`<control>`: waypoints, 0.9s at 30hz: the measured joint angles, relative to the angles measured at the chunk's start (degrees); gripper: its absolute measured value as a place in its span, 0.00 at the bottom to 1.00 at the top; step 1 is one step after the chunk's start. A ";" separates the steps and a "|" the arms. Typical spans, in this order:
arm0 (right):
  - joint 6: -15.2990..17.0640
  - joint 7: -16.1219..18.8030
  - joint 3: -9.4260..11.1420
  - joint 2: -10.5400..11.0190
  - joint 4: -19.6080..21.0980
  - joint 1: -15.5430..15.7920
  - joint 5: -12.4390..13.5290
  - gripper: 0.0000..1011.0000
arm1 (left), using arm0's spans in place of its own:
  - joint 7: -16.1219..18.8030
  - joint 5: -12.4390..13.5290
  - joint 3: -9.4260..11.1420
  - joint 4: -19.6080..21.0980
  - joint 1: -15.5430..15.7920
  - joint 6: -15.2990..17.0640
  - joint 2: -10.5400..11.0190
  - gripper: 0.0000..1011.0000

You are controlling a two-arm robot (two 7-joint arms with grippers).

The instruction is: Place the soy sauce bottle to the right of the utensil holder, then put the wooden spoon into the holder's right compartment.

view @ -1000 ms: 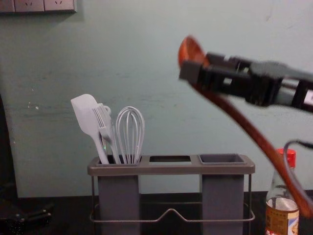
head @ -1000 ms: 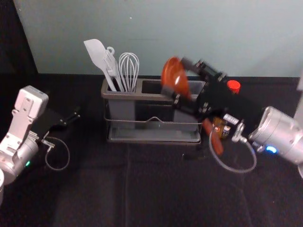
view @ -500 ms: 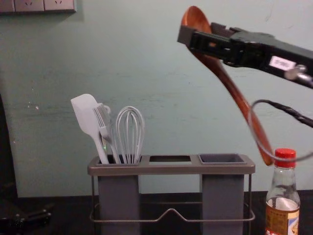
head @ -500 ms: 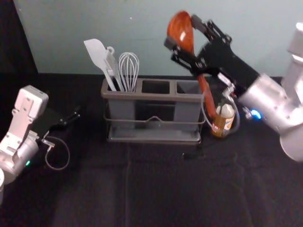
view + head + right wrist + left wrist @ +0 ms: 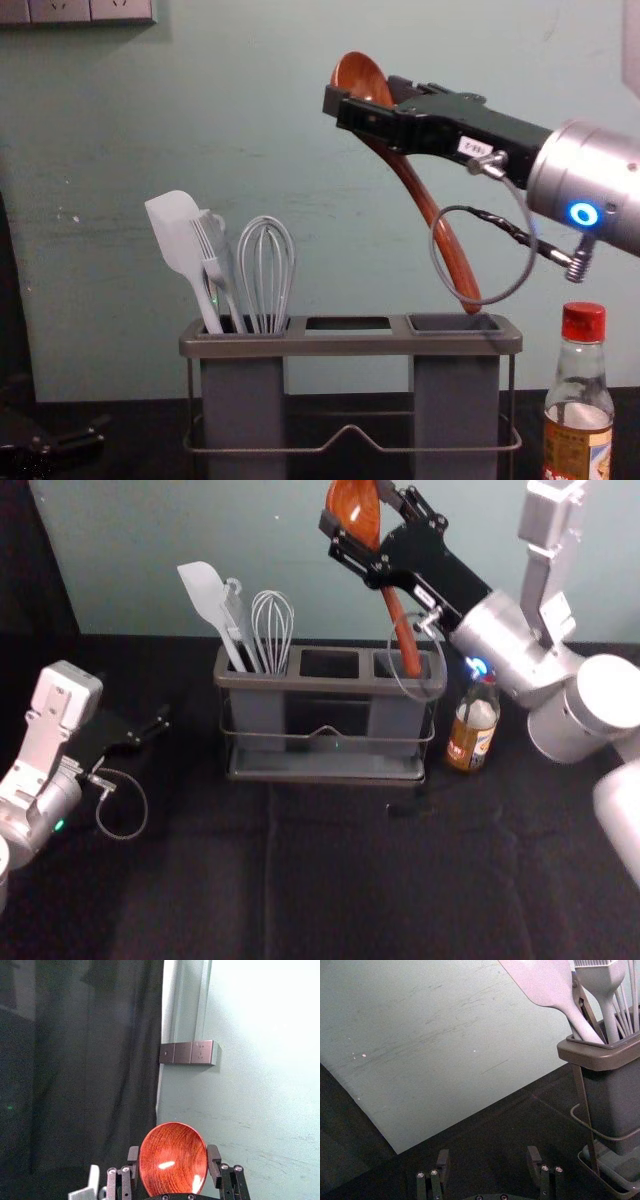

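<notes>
Black cloth covers the desk (image 5: 330, 880); toward its left edge the left gripper (image 5: 489, 1157) is parked, fingers spread around nothing. Nearer the far edge stands the utensil holder (image 5: 285, 683), with a spatula (image 5: 203, 593), a brush (image 5: 213, 250) and a whisk (image 5: 272, 630) at its left end. Above its right half, the right gripper (image 5: 172, 1155) pinches the wooden spoon (image 5: 449, 243) by the bowl, the handle slanting down to the right compartment (image 5: 440, 325). To do this well, centre the handle's tip over the mouth, ease the spoon more upright, lower it straight and let go only once it is well inside. Just beyond the holder's right end, the soy sauce bottle (image 5: 472, 735) stands upright, seemingly placed; keep the hanging cable loop (image 5: 533, 240) off its cap.

Whether the tip is below the compartment's rim is hard to tell. The compartment's floor is hidden, and the chest view cuts off the bottle's base.
</notes>
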State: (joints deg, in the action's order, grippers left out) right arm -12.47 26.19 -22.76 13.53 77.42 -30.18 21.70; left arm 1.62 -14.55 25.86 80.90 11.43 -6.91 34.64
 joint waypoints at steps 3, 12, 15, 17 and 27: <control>-0.42 -0.28 -0.24 -1.07 -2.23 -1.32 -0.93 0.83 | 0.00 0.00 0.00 0.00 0.00 0.00 0.00 0.99; -1.60 -0.46 -0.57 -3.32 -6.64 -3.10 -2.97 0.83 | 0.00 0.00 0.00 0.00 0.00 0.00 0.00 0.99; -1.87 -0.49 -0.56 -3.73 -7.78 -3.33 -3.48 0.83 | 0.00 0.00 0.00 0.00 0.00 0.00 0.00 0.99; -2.00 -0.48 -0.45 -3.93 -8.30 -3.43 -3.74 0.83 | 0.00 0.00 0.00 0.00 0.00 0.00 0.00 0.99; -2.12 -0.32 -0.03 -3.81 -8.06 -2.42 -4.25 0.83 | 0.00 0.00 0.00 0.00 0.00 0.00 0.00 0.99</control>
State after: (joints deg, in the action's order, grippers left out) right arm -14.60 25.87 -22.79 9.73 69.36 -32.60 17.45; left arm 1.62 -14.54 25.86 80.90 11.43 -6.90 34.65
